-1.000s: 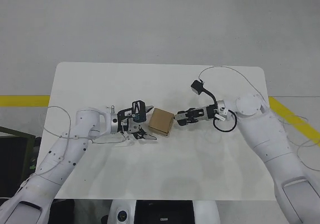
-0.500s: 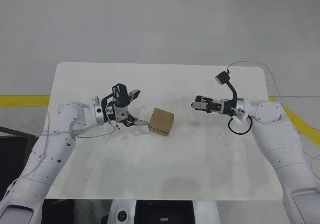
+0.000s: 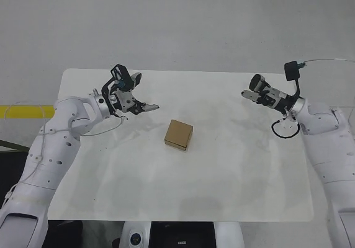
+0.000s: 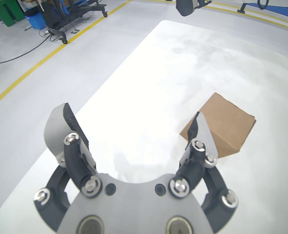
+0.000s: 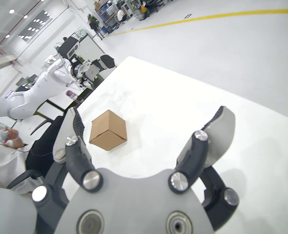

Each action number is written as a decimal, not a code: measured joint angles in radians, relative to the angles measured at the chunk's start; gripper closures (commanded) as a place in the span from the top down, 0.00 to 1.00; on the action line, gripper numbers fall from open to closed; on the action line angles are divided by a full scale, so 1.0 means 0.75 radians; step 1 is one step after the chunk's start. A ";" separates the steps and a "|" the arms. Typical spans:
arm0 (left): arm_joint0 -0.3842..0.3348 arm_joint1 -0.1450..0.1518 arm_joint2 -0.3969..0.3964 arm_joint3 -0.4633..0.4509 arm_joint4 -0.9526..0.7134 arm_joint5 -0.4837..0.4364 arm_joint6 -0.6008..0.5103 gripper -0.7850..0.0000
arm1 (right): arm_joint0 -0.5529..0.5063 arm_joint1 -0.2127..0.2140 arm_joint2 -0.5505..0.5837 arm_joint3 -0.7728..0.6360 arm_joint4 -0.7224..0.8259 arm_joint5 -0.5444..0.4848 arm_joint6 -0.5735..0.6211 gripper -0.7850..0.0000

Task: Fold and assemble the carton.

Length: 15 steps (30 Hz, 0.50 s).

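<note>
One small brown cardboard carton [image 3: 179, 135], closed into a cube, is sitting near the middle of the white rectangular table [image 3: 239, 186], with nothing touching it. One left gripper [image 3: 149, 108] is hovering at the carton's ten o'clock, fingers spread wide, gripping nothing. One right gripper [image 3: 247, 93] is hovering at its two o'clock, well apart, likewise spread wide and empty.

matt brown cardboard carton [image 3: 179, 135] on smooth white table [image 3: 227, 186].
</note>
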<state>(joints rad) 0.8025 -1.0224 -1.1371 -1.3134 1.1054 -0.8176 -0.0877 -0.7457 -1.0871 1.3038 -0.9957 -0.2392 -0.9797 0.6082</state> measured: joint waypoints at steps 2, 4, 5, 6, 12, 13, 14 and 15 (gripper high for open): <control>-0.022 -0.004 -0.001 0.017 -0.016 0.017 -0.002 1.00 | -0.015 0.004 0.028 -0.019 -0.113 0.028 -0.106 1.00; -0.039 -0.006 -0.008 0.030 -0.031 0.036 -0.006 1.00 | -0.024 0.008 0.047 -0.038 -0.211 0.052 -0.188 1.00; -0.044 -0.006 -0.013 0.034 -0.037 0.050 -0.008 1.00 | -0.028 0.009 0.054 -0.046 -0.246 0.060 -0.218 1.00; -0.049 -0.007 -0.019 0.036 -0.046 0.068 -0.011 1.00 | -0.031 0.011 0.061 -0.053 -0.279 0.069 -0.244 1.00; -0.068 -0.010 -0.051 0.004 -0.096 0.171 -0.062 1.00 | -0.048 0.025 0.106 -0.104 -0.437 0.116 -0.354 1.00; -0.067 -0.009 -0.059 -0.002 -0.105 0.183 -0.075 1.00 | -0.051 0.029 0.114 -0.114 -0.459 0.126 -0.363 1.00; -0.065 -0.008 -0.066 -0.007 -0.113 0.192 -0.084 1.00 | -0.053 0.031 0.119 -0.122 -0.472 0.133 -0.367 1.00; -0.062 -0.008 -0.072 -0.012 -0.120 0.200 -0.093 1.00 | -0.055 0.033 0.124 -0.129 -0.480 0.138 -0.370 1.00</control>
<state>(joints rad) 0.7556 -1.0281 -1.1910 -1.3223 1.0155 -0.6678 -0.1576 -0.7869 -1.0623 1.3970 -1.0926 -0.5990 -0.8761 0.3308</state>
